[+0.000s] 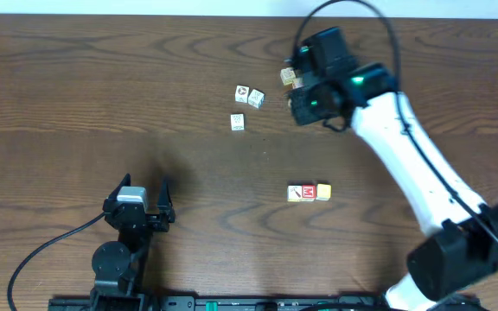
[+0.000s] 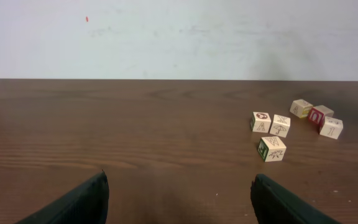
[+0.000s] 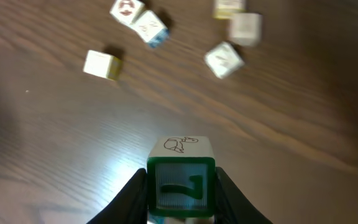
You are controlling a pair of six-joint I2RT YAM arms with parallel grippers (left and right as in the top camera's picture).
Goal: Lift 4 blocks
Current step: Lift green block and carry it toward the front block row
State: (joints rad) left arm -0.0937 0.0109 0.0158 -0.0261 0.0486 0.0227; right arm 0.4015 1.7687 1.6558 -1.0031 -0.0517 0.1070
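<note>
The green block is pinched between the fingers of the right gripper, which are pressed against its two sides. It is held clear of the table. A figure inside a green frame is shown on the near face and a small line drawing on the pale top. The whole of the block is in view at 6 o'clock in the right wrist view.

From overhead, the grip itself is covered by the right arm, at about 1 o'clock from the table's middle. A pale block shows at the arm's tip, but it cannot be told whether it is the held one. Below the held block, six blocks are seen only as blurs in the right wrist view, so their faces cannot be read.

Three cream blocks lie near 12 o'clock, two touching and one just apart. A red block and a yellow block lie side by side, touching, at about 4 o'clock. Three further blocks are seen in the left wrist view beyond the cream ones, one of them red-faced.

The left gripper is at about 8 o'clock, well apart from every block. Its fingers are spread wide and nothing is held or touched.
</note>
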